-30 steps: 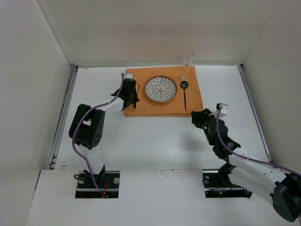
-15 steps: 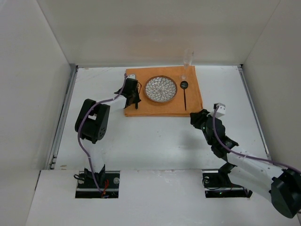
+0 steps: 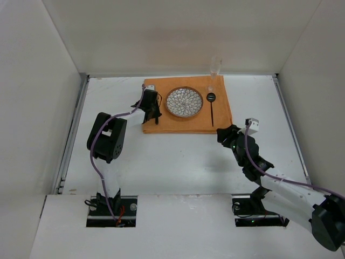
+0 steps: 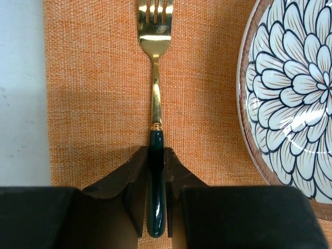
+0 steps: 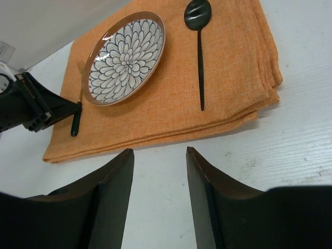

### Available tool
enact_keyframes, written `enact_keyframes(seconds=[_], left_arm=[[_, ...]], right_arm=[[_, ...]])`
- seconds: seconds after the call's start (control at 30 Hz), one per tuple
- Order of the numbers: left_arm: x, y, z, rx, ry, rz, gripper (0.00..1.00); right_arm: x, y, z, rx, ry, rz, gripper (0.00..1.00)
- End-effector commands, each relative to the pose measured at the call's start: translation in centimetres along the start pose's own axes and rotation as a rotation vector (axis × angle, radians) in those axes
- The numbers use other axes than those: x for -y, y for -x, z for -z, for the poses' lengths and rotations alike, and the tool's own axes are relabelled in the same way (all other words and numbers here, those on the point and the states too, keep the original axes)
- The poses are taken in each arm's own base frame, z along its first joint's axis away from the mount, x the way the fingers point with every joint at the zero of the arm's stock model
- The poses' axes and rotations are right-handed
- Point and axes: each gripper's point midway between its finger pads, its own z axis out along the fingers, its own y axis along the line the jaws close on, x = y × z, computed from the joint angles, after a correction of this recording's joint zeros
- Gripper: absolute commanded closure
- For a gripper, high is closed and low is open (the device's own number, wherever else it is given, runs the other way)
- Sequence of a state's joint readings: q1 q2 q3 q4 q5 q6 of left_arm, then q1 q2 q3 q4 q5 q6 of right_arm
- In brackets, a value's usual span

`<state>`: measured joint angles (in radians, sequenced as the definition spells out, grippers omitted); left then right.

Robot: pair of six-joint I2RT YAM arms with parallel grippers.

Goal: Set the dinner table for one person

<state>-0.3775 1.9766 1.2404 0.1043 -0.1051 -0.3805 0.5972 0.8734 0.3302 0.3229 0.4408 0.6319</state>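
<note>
On the white dinner table [image 3: 178, 162] lies an orange cloth [image 3: 186, 123] with a flower-patterned plate [image 3: 184, 102] at its centre. A black spoon [image 3: 212, 105] lies to the plate's right. A fork [image 4: 155, 88] with gold tines and a dark green handle lies flat on the cloth left of the plate [image 4: 290, 98]. My left gripper [image 4: 155, 155] is shut on the fork's handle, low on the cloth [image 4: 93, 78]. My right gripper [image 5: 160, 155] is open and empty over bare table just in front of the cloth [image 5: 171, 104]; it also shows in the top view [image 3: 222, 135].
A clear glass [image 3: 215, 66] stands at the cloth's far right corner, near the back wall. White walls close in the table on the left, back and right. The plate's rim lies close to the right of the fork.
My left arm has reached a little farther over the cloth's left side and its elbow has swung in. My right gripper has stayed about where it was.
</note>
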Motion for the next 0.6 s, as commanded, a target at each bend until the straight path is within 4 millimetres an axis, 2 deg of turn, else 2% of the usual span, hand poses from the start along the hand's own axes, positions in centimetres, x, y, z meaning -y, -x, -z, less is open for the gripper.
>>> enact_keyframes(seconds=[0.0,0.2,0.37,0.4,0.43,0.57], left_arm=[[-0.1,0.0,0.3,0.002,-0.006,0.013,0.81],[-0.3,1.7,2.5,0.075,0.003,0.034,0.61],[-0.3,3.6,5.4,0.148,0.006,0.054,0.42],[-0.2,4.0,6.1,0.166,0.006,0.062,0.33],[-0.1,4.2,7.0,0.182,0.004,0.07,0.0],[0.6,4.7,11.5,0.274,-0.035,0.08,0.0]], right_arm=[[-1.7,1.7,0.0,0.042,0.048,-0.017,0.47],[-1.7,1.6,-0.1,0.038,0.045,-0.016,0.43],[-1.6,1.8,-0.1,0.043,0.046,-0.023,0.41],[-1.6,2.0,0.0,0.054,0.044,-0.023,0.41],[-1.5,2.0,0.1,0.06,0.044,-0.026,0.41],[-1.5,2.1,0.0,0.052,0.047,-0.025,0.47]])
